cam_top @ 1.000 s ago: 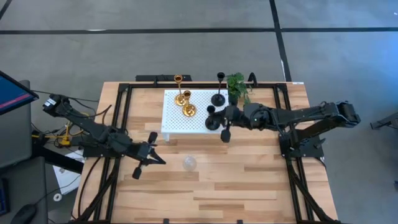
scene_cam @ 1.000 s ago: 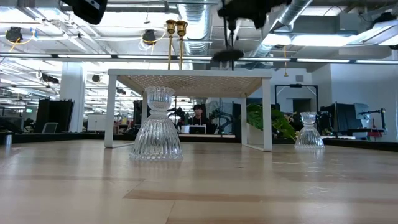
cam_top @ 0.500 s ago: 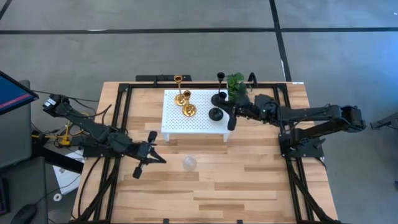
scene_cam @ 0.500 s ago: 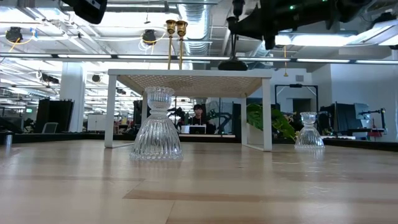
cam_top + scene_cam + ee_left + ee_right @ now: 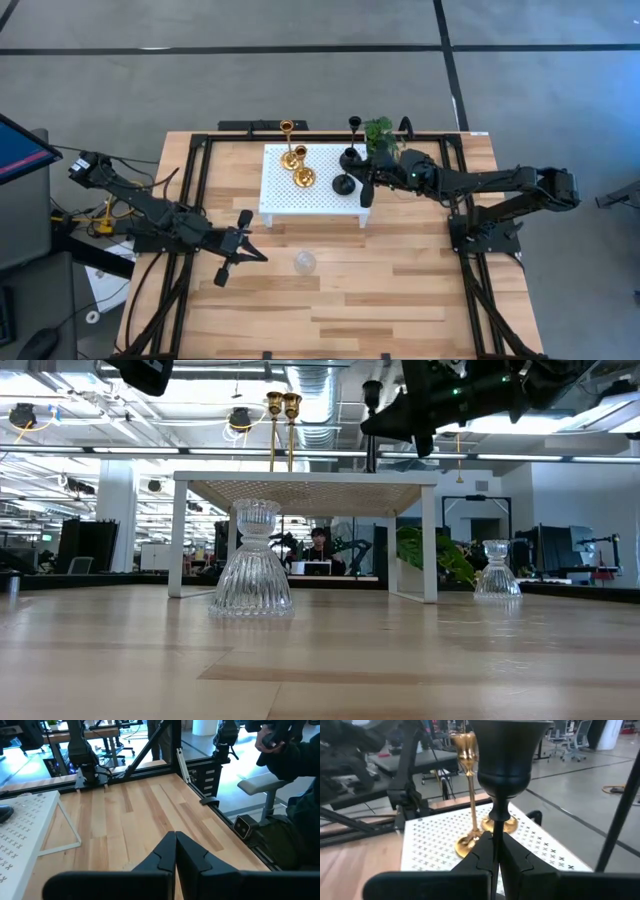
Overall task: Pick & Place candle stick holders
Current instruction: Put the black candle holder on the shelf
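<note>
- Wooden table (image 5: 400, 290) carries our white stand (image 5: 310, 192).
- Right gripper (image 5: 366, 187), at stand's 3 o'clock, clenches black holder (image 5: 345, 184); we lower it upright.
- Left gripper (image 5: 240, 248) waits clenched, empty.

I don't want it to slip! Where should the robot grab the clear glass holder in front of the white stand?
Grab the clear glass holder by its narrow neck, just under the cup, coming straight down from above. It stands upright, and its ribbed skirt flares wide and slopes. The left hand, shut now, is nearest.
</note>
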Controlling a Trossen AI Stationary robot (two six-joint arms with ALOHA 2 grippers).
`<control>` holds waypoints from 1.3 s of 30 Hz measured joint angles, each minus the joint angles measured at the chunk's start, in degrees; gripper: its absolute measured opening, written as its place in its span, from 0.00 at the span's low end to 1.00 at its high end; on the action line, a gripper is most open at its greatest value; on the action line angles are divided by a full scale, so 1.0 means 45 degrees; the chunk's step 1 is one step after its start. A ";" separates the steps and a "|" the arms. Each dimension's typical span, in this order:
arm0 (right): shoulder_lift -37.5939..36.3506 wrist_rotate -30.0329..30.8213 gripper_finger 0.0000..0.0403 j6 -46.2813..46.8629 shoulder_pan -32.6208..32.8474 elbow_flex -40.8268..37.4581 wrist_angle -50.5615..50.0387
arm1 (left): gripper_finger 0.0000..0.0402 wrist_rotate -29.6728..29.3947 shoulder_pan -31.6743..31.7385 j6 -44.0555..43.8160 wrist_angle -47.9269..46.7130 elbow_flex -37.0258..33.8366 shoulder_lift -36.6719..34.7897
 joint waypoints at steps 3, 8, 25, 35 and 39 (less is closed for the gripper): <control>-0.0001 -0.0025 0.00 -0.0063 -0.0009 0.0000 -0.0005 | 0.02 0.0000 0.0000 0.0000 0.0002 0.0000 0.0000; -0.0005 0.0005 0.00 -0.0116 -0.0085 0.0000 -0.0067 | 0.02 0.0000 0.0000 0.0000 0.0006 0.0000 0.0000; 0.0000 -0.0702 0.27 -0.0108 0.0209 -0.0010 -0.0311 | 0.01 0.0015 0.0000 0.0000 0.0006 0.0010 0.0000; -0.1823 -0.0942 0.45 -0.0350 0.0209 -0.0005 -0.2625 | 0.01 0.0015 0.0000 -0.0039 0.0006 0.0010 0.0000; -0.3132 -0.0942 0.47 -0.0032 0.0213 -0.0005 -0.4003 | 0.02 0.0015 0.0000 -0.0044 0.0006 0.0010 0.0000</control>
